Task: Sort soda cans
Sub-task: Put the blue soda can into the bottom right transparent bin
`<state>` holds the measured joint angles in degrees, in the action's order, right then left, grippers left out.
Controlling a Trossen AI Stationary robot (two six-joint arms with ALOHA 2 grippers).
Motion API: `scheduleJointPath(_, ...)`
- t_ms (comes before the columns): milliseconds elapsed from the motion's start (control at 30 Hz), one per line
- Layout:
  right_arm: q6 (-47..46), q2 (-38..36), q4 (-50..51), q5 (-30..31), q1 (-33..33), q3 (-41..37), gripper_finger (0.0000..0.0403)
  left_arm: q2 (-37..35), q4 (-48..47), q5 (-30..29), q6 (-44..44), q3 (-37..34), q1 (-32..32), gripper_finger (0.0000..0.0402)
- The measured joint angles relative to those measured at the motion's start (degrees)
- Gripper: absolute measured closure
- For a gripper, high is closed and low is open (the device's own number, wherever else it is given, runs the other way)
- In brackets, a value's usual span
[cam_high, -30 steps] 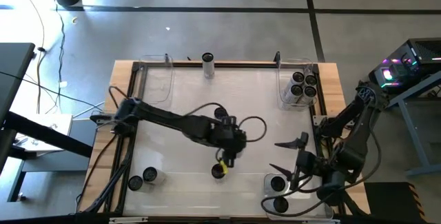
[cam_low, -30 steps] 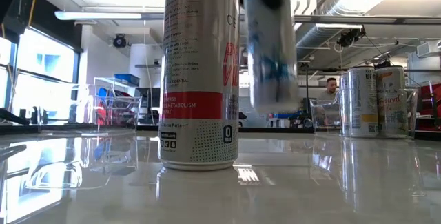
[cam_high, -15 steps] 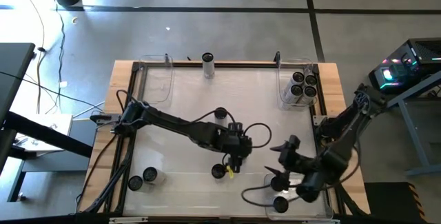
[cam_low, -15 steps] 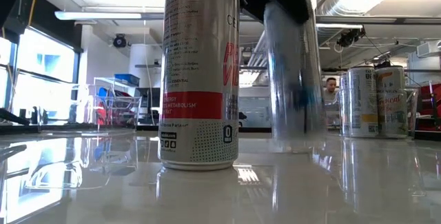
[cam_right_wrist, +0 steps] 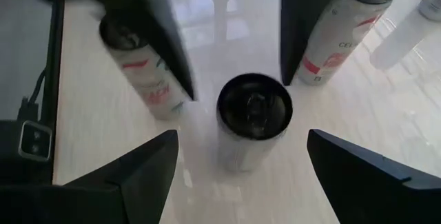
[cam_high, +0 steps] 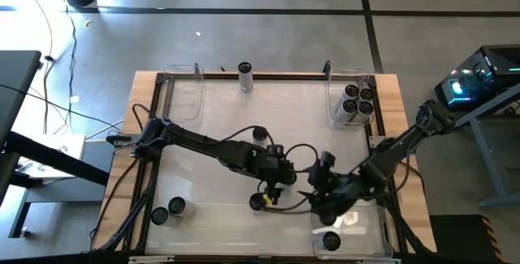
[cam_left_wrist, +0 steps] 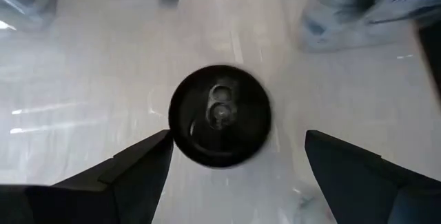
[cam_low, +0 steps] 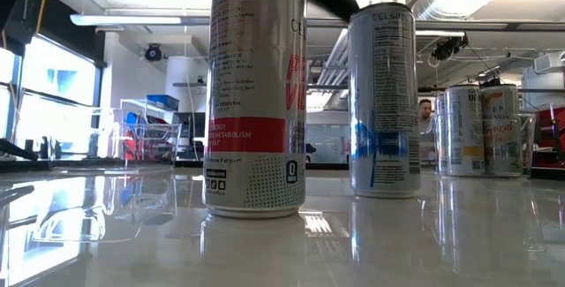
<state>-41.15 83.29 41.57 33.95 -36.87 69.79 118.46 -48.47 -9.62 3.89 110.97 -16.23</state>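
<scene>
At the lower centre of the high view both arms meet over the same stretch of table (cam_high: pixel 211 146). The left gripper (cam_high: pixel 272 184) hangs directly above 1 upright soda can (cam_high: pixel 258 202); its wrist view looks straight down on that can's dark top (cam_left_wrist: pixel 220 114), with the 2 fingers (cam_left_wrist: pixel 120 176) standing wide on either side and clear of the rim, so nothing is held. The right gripper (cam_high: pixel 319 187) has reached in from the lower right and hovers just beside it, its own fingers (cam_right_wrist: pixel 138 165) equally wide, and its wrist view is centred on that same upright can (cam_right_wrist: pixel 253 119), whose top lies between them without contact. In the low view 2 cans stand side by side, a near one (cam_low: pixel 256 93) left of centre and a second (cam_low: pixel 385 101) to its right, both with their long axis vertical. Other cans wait in the clear bin (cam_high: pixel 335 93) at upper right, and a pair (cam_high: pixel 166 210) stands at lower left. The left gripper has just set this can down, so the likely next move is for it to back away and the right one to go in and take the can; since the 2 grippers hang near each other, crowding looks like the main risk.
</scene>
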Motion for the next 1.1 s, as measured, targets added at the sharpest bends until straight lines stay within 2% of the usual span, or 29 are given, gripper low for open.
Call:
scheduleJointPath(67,1.14,0.04,-2.03,-1.39,2.01,-0.91,0.0084,-1.64,-1.72,-0.99,0.08,0.05,-0.48,0.0077)
scheduleJointPath(133,3.59,0.04,-3.70,-5.50,4.44,-1.35,0.0084,-3.15,-4.41,-3.77,0.60,0.05,-1.07,0.0076)
scheduleJointPath(233,7.36,0.04,-5.49,-13.45,8.23,-1.35,0.0084,-5.35,-9.81,-10.82,2.15,0.05,-2.10,0.0076)
scheduleJointPath(300,9.24,0.04,-7.13,-16.57,10.52,-1.35,0.0084,-6.64,-13.65,-15.75,4.04,0.05,-2.68,0.0076)
scheduleJointPath(533,11.68,0.04,-9.50,-19.67,16.04,-1.35,0.0084,-8.83,-22.85,-26.67,12.74,-2.10,-4.29,0.0076)
scheduleJointPath(700,11.67,0.04,-8.89,-29.09,20.26,-1.35,0.0084,-10.69,-22.71,-29.50,17.32,-7.37,-4.92,0.0076)
scheduleJointPath(800,12.51,0.56,-7.38,-32.58,22.00,-1.35,0.0084,-11.90,-22.57,-31.22,18.94,-9.48,-5.20,0.0076)
scheduleJointPath(933,15.78,1.34,-7.49,-35.94,22.37,-1.26,0.0084,-13.91,-22.04,-32.28,20.49,-11.88,-5.22,0.0076)
scheduleJointPath(1100,19.60,2.42,-7.54,-35.51,20.83,-1.24,0.0084,-16.33,-21.58,-33.41,21.59,-14.36,-5.22,0.0076)
